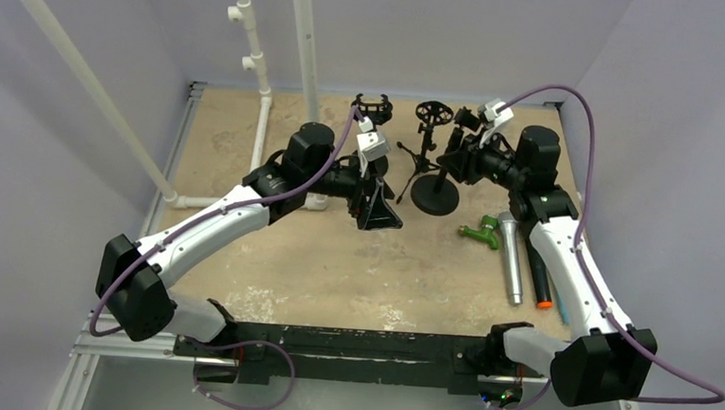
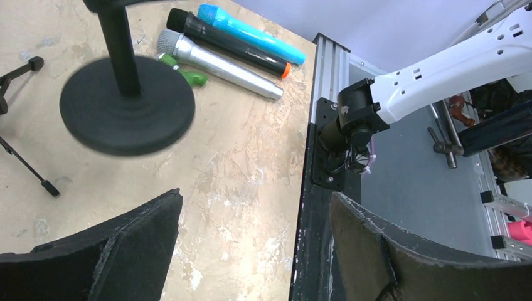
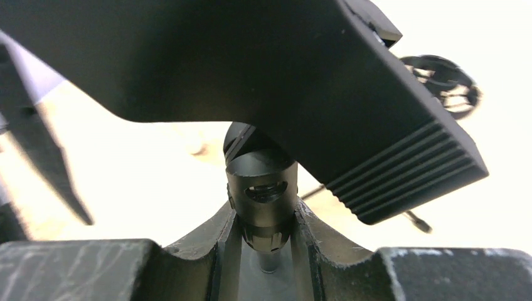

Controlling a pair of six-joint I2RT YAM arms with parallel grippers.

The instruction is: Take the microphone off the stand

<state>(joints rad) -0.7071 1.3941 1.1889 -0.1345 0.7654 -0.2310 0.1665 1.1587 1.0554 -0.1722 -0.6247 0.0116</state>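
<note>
The black microphone stand has a round base (image 1: 434, 198) (image 2: 125, 113) in the air above the table. My right gripper (image 1: 453, 153) (image 3: 266, 216) is shut on the stand's black cylindrical neck (image 3: 260, 197), just under its ribbed clip (image 3: 376, 144). Three microphones lie flat on the table to the right of the base: a silver one (image 1: 510, 262) (image 2: 219, 66), a black one with an orange end (image 1: 537, 273) (image 2: 229, 44) and a blue one (image 2: 251, 34). My left gripper (image 1: 378, 223) (image 2: 255, 195) stands open left of the base, over bare table, with nothing between its fingers.
A green item (image 1: 481, 233) (image 2: 188, 74) lies by the silver microphone's head. A small black tripod (image 1: 409, 165) stands left of the base. Two black ring mounts (image 1: 372, 108) (image 1: 434, 112) sit at the back. White pipes (image 1: 263, 132) rise at the back left.
</note>
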